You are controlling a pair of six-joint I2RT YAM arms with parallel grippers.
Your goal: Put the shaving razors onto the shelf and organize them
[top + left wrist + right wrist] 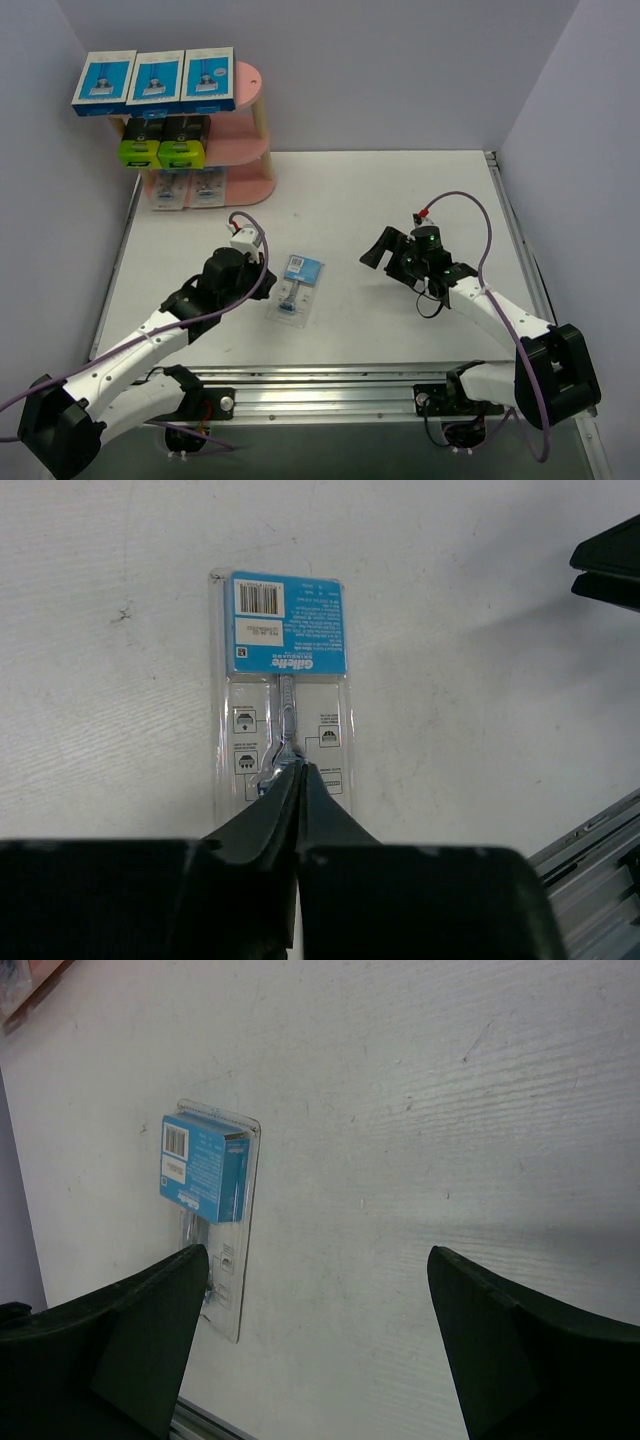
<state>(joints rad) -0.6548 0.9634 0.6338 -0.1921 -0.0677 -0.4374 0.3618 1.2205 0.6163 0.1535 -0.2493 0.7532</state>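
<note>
The pink shelf (pixel 252 150) stands at the table's far left corner. Three blue-and-white boxes (pixel 155 78) stand on its top board, two black boxes with lime-green ends (pixel 163 142) on the middle board, and clear blister packs (pixel 187 187) on the bottom one. One blister pack with a blue card (pixel 297 288) lies flat on the table. My left gripper (pixel 266 280) is shut, and its tips (pixel 297 768) hang over the pack's (pixel 285 690) near end with nothing between them. My right gripper (pixel 385 250) is open and empty (pixel 318 1260), to the right of the pack (pixel 205 1175).
Grey walls close in the table at the left, back and right. An aluminium rail (pixel 330 385) runs along the near edge and shows in the left wrist view (pixel 600 850). The right gripper's fingers show at the upper right of the left wrist view (pixel 610 560).
</note>
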